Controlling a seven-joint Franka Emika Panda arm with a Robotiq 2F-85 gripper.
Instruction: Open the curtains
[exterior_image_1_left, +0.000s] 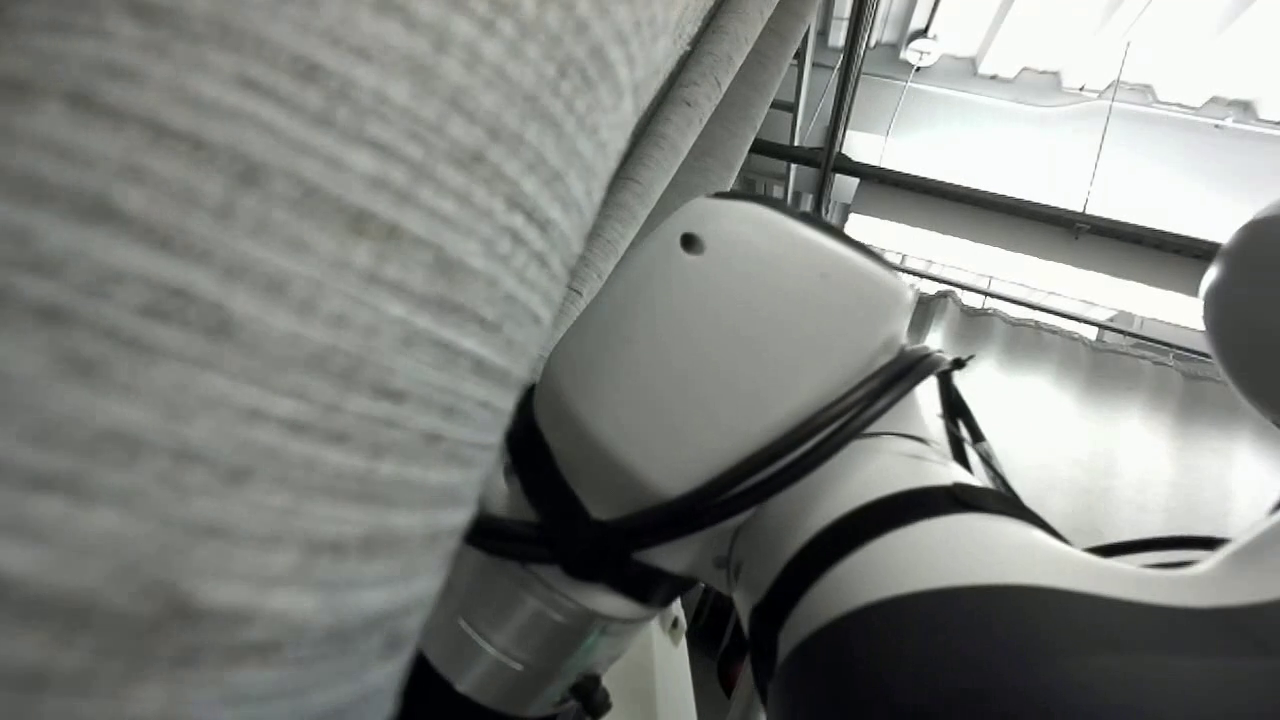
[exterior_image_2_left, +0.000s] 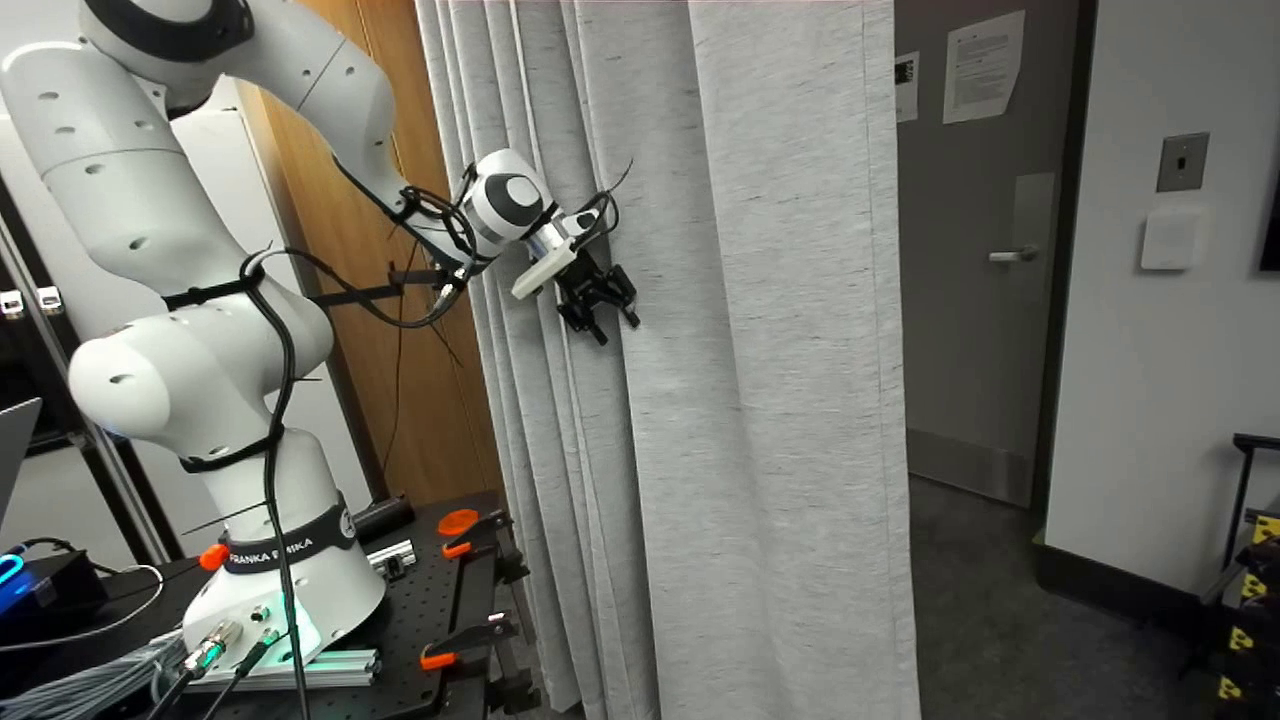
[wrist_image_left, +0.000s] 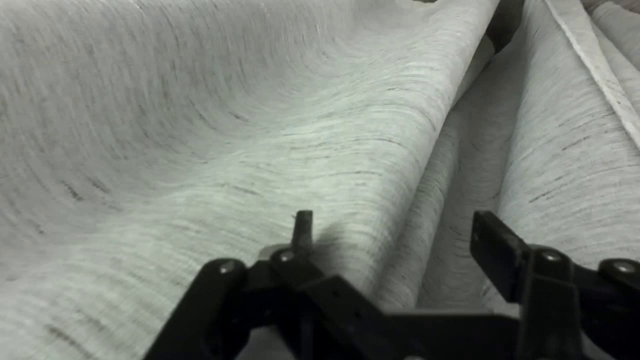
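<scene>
Presently: light-grey heathered curtain (exterior_image_2_left: 790, 400), hanging beside the counter (exterior_image_2_left: 416, 605), narrow folds nearest the robot arm (exterior_image_2_left: 200, 370); fingers (wrist_image_left: 500, 260), spread at a fold, pinching nothing, likely so it can slip between; orange-tipped clamps (exterior_image_2_left: 470, 640) at the counter's edge, probably steadying the arm.

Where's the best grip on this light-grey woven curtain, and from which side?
Probably by the long rounded fold of the light-grey woven curtain, coming from the robot's side. In the wrist view this ridge bulges, lined up between the open jaws of the black gripper; the shaded crease beside it should admit one jaw. Whether it touches them isn't clear.
</scene>
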